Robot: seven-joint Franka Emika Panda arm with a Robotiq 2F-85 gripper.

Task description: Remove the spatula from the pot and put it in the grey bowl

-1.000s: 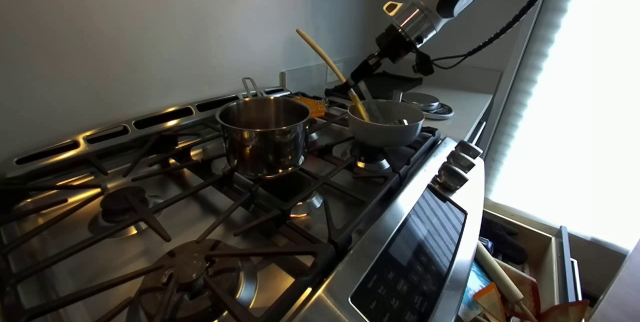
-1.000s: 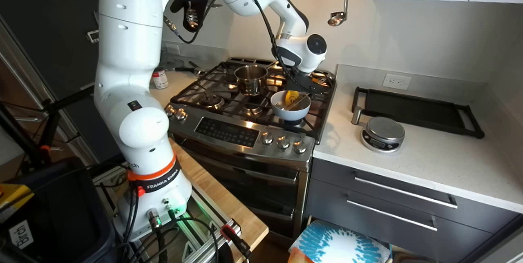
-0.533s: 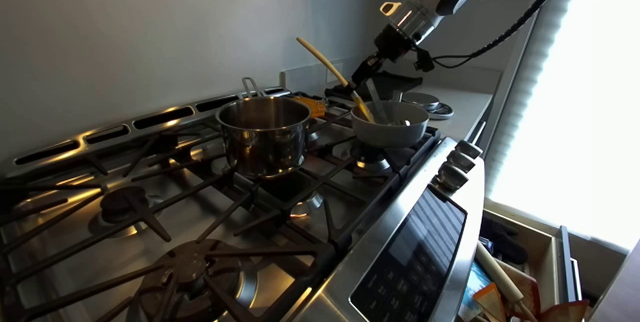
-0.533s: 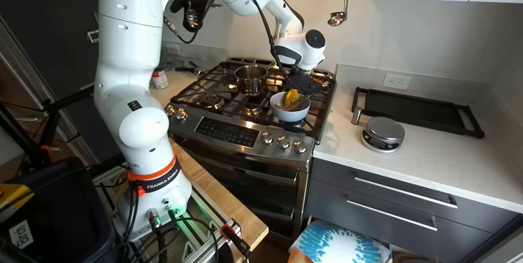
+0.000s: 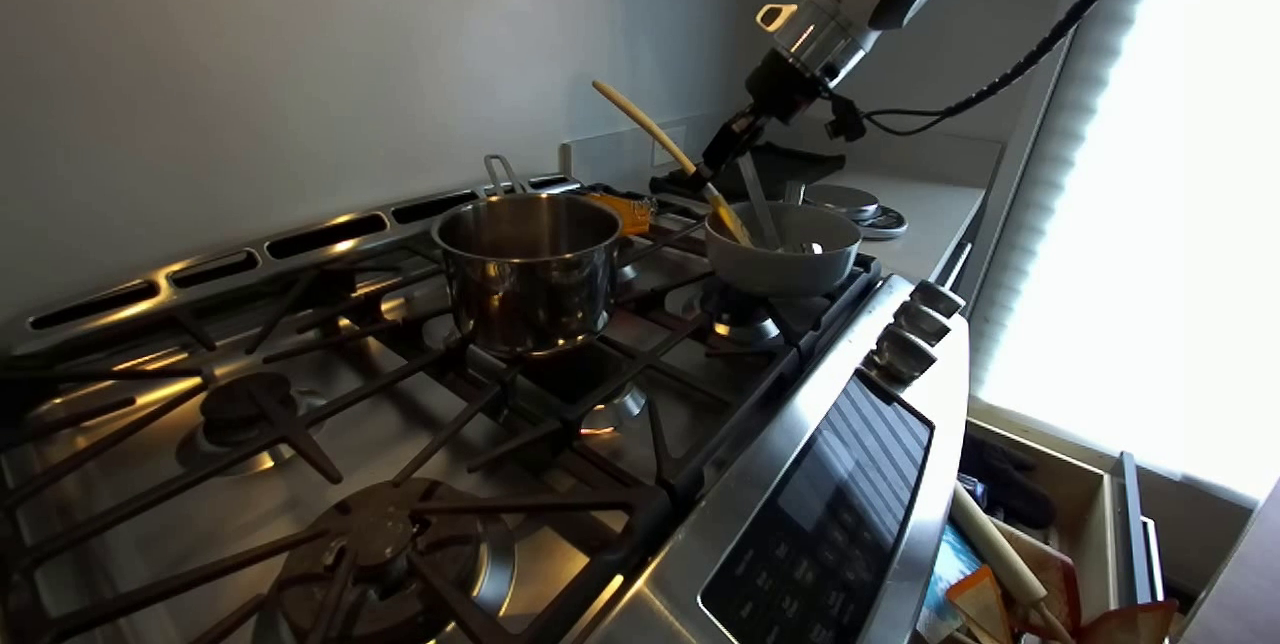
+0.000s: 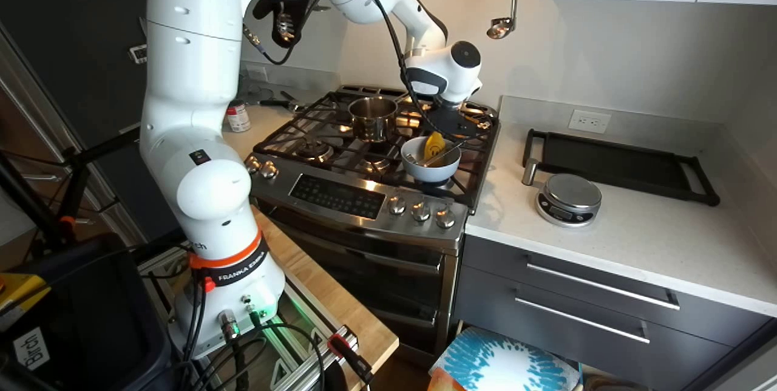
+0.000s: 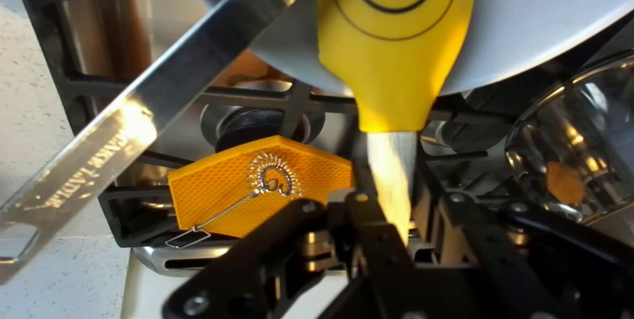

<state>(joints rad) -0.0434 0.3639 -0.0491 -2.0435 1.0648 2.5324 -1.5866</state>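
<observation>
1. Nearest, in the wrist view, the gripper (image 7: 395,175) holds the pale handle of the spatula (image 7: 396,81) between narrowed fingers, close to its yellow, smiley-faced head; so low a grip probably helps steer the head.
2. That head is inside the grey bowl (image 5: 785,272), the spatula tilted, its long handle rising out past the rim. Whether it touches the bottom I cannot tell. Only the release seems left, and the handle could then tip outward.
3. A flat metal handle (image 7: 158,101) leans out of the same bowl and may crowd the spatula.
4. Near the bowl lies an orange pad (image 7: 218,180) with a coiled wire whisk (image 7: 270,185) on it.
5. The steel pot (image 5: 530,299) stands apart from the bowl, its handle towards the wall (image 6: 607,63), likely out of the way.
6. Black grates (image 5: 540,502) on the stove (image 6: 337,193) carry pot and bowl.
7. Alongside, a pale bench (image 6: 655,239) bears a round scale (image 6: 569,193) and a black tray (image 6: 607,163); above, a ladle (image 6: 501,28) hangs.
</observation>
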